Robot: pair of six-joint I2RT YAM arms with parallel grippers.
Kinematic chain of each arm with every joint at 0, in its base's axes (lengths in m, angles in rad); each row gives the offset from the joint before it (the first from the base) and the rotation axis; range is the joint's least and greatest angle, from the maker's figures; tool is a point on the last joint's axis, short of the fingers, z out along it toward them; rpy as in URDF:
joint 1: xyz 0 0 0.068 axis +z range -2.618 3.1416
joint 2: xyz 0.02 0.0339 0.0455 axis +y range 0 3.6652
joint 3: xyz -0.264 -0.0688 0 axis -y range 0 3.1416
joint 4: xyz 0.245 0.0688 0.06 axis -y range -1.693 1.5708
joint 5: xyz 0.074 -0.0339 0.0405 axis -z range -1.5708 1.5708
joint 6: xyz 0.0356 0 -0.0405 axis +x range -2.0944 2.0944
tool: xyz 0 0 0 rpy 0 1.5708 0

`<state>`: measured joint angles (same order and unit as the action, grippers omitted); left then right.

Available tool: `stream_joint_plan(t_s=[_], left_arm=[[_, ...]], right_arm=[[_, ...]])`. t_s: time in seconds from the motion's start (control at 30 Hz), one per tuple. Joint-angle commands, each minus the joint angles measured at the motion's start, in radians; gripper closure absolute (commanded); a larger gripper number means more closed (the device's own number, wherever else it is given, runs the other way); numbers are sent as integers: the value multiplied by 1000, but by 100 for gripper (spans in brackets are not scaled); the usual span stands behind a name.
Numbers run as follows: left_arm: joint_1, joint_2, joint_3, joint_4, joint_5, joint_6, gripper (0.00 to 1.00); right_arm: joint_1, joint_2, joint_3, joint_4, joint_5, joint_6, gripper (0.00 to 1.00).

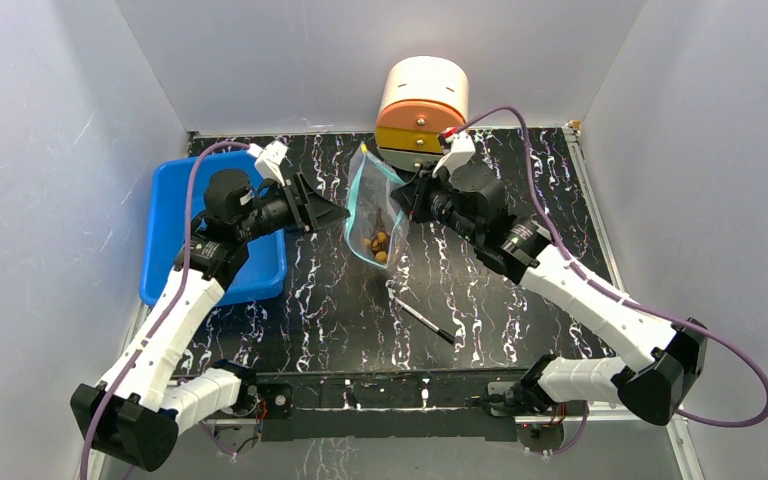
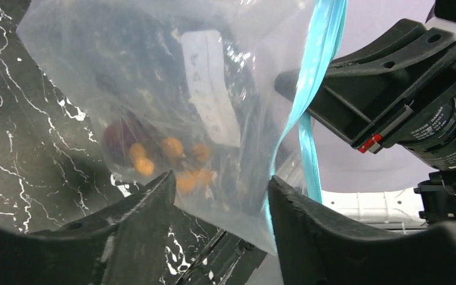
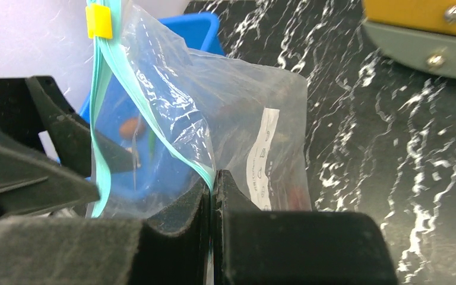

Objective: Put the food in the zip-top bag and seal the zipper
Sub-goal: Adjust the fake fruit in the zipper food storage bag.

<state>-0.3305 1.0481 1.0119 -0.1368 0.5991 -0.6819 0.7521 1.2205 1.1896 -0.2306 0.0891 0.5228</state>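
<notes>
The zip-top bag (image 1: 372, 200) hangs upright over the table's middle. My right gripper (image 1: 400, 200) is shut on its teal zipper (image 3: 154, 127); the wrist view shows the jaws (image 3: 212, 179) pinching the strip. The zipper's two strips part, one ending at a yellow slider (image 3: 99, 21). The food (image 1: 377, 243), orange and brown lumps, lies in the bag's bottom and shows through the plastic in the left wrist view (image 2: 172, 157). My left gripper (image 1: 338, 213) is open just left of the bag. In its wrist view (image 2: 219, 190) the bag's (image 2: 154, 77) lower edge lies between the fingertips, unclamped.
A blue tray (image 1: 170, 235) sits at the left, under the left arm. A cream and orange cylinder (image 1: 422, 105) stands at the back behind the bag. A thin white and black pen (image 1: 425, 322) lies on the black marbled table (image 1: 520, 320) in front of the bag.
</notes>
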Motion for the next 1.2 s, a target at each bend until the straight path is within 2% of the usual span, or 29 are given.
stream_joint_plan(t_s=[0.0,0.17,0.23,0.4,0.6,0.7,0.83,1.0,1.17], left_arm=[[-1,-44,72,0,-1,52,37],[-1,-27,195,-190,-126,203,16],[-1,-21,222,-246,-209,244,2],[-1,-5,248,-334,-412,323,2],[-1,55,223,-393,-561,362,2],[0,79,199,-382,-599,362,2],[1,102,180,-343,-611,357,2],[0,104,166,-344,-761,330,3],[21,156,192,-389,-890,264,2]], right_arm=[[-3,-43,111,-25,147,-142,100],[-4,-79,148,-116,304,-275,100],[-5,-95,152,-139,343,-308,100],[-5,-128,124,-139,387,-370,100],[-7,-125,-33,-94,440,-410,100],[-10,-103,-119,-29,435,-435,100],[-11,-61,-139,-32,412,-423,100],[-13,-96,-193,36,385,-426,100],[-13,-109,-198,36,338,-418,100]])
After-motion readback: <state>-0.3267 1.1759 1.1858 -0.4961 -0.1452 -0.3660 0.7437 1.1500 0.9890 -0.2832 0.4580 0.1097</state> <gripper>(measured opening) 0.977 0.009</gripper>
